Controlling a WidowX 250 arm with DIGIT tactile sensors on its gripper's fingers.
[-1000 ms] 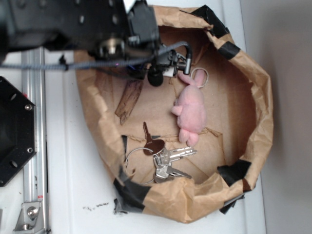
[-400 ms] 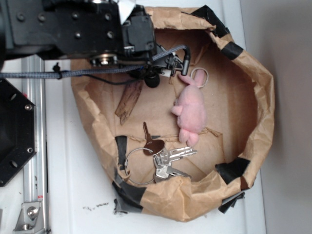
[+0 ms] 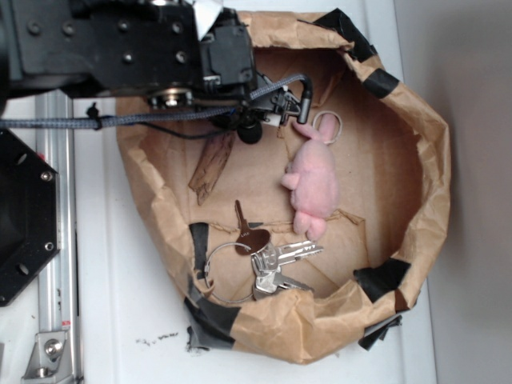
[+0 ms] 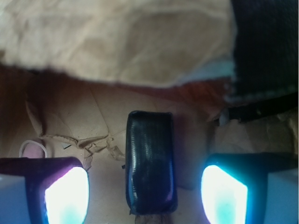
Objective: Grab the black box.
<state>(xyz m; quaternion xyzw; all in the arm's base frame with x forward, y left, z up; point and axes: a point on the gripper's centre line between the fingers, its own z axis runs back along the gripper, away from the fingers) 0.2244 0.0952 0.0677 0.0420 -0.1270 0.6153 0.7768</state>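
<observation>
The black box [image 4: 150, 161] is a glossy oblong block lying on the brown paper floor, seen in the wrist view. My gripper [image 4: 145, 191] is open and straddles it, one lit fingertip [image 4: 67, 191] on its left and the other on its right. Clear gaps show on both sides, so neither pad touches it. In the exterior view my gripper [image 3: 256, 122] hangs inside the upper left part of the paper bag [image 3: 432, 192], and the arm hides the box there.
Inside the bag lie a pink plush bunny [image 3: 314, 180] with a ring [image 3: 326, 126], a bunch of keys [image 3: 268, 256] and a brown scrap [image 3: 212, 164]. The taped bag wall rises close behind the box. A black hexagonal plate [image 3: 24, 216] and metal rail [image 3: 56, 240] stand left.
Since a second ago the arm has shifted slightly down and left, and the bag's lower rim has shifted with it. Nothing has moved in the last half second.
</observation>
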